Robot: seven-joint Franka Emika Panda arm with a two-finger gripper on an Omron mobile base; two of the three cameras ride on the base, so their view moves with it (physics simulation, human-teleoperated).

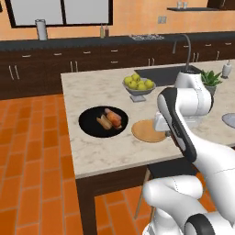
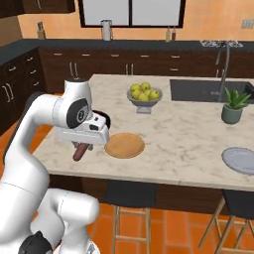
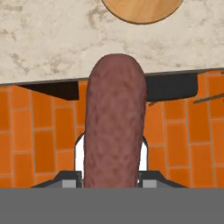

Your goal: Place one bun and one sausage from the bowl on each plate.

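Note:
My gripper (image 3: 111, 177) is shut on a reddish-brown sausage (image 3: 113, 122), which hangs below the hand (image 2: 82, 144) over the counter's front edge. The tan wooden plate (image 2: 124, 145) lies just to the right of the sausage (image 2: 79, 152) in the right base view, and its rim shows at the top of the hand view (image 3: 142, 8). The black bowl (image 1: 89, 124) sits left of that plate (image 1: 147, 131) and holds a bun (image 1: 103, 122) among the other pieces, packed close together. The pale grey plate (image 2: 240, 159) lies far to the right.
A grey footed bowl of yellow-green fruit (image 2: 144, 94) stands behind the tan plate. A sink (image 2: 208, 89) and a potted plant (image 2: 233, 106) are at the counter's far right. Stools (image 2: 131, 193) stand under the front edge, over orange tiled floor.

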